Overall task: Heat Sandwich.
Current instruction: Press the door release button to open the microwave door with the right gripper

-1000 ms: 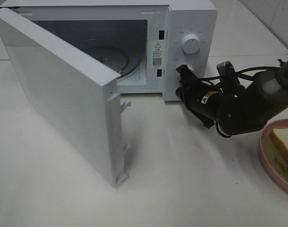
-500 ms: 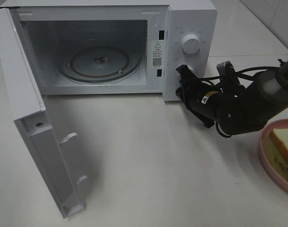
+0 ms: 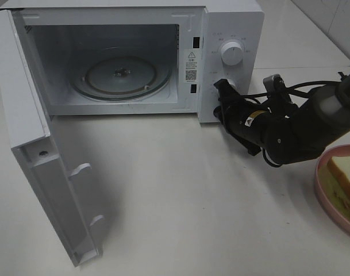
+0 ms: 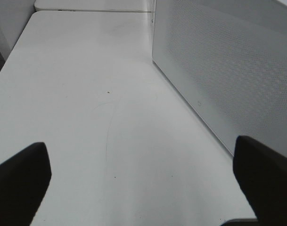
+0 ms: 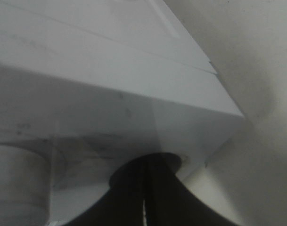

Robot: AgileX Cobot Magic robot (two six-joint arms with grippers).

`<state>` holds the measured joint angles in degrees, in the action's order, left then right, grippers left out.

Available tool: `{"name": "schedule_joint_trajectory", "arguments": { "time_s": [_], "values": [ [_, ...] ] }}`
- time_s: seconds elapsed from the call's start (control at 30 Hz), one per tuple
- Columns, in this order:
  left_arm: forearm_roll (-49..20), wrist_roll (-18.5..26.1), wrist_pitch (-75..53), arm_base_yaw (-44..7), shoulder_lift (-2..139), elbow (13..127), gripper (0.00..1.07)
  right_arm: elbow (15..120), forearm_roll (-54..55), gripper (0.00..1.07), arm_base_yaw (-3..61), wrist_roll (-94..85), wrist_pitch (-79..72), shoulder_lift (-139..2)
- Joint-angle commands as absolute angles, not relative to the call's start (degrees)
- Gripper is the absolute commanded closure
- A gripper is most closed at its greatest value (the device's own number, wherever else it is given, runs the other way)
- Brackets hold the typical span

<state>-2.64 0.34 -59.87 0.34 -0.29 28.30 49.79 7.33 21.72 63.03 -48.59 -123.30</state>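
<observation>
Closest to me, at about 7 o'clock on the white table (image 3: 220,218), the microwave door (image 3: 48,190) hangs wide open. It stands off to the side, so the way in is free. The left gripper (image 4: 143,188) does not show from up high. Its own camera shows its two dark fingers (image 4: 20,181) spread wide over bare table, holding nothing. They are beside a white dotted wall that I think is the outside of the door, and the gripper looks like it is just waiting. At 4 o'clock the sandwich (image 3: 344,169) lies on its pink plate (image 3: 321,178), well apart from the microwave. It has not gone in yet, so I think the job is only at its start. A bit further back, at 2 o'clock, the right gripper (image 3: 222,96) has its fingers pressed together, pinching nothing. The tips are against the front panel (image 3: 246,75), just under the round knob (image 3: 231,53). I guess shut fingers make a good poking stick for a button there. Furthest back is the microwave (image 3: 232,20) itself. Its glass tray (image 3: 120,75) at 11 o'clock is bare, ready for the plate to be set on it.
</observation>
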Motion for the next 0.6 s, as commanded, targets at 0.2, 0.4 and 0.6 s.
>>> {"name": "schedule_joint_trajectory", "arguments": {
  "time_s": [0.2, 0.4, 0.6],
  "values": [
    [-2.64, 0.34, -59.36, 0.4, -1.43, 28.19, 0.09, 48.7, 10.26, 1.07, 19.54, 61.65, -62.34, -119.92],
    [-2.64, 0.34, -59.36, 0.4, -1.43, 28.19, 0.09, 45.78, 6.88, 1.07, 19.54, 60.85, -61.88, -117.97],
    [-2.64, 0.34, -59.36, 0.4, -1.43, 28.19, 0.09, 43.72, 4.93, 1.07, 19.54, 59.76, -59.3, -115.97]
  ]
}}
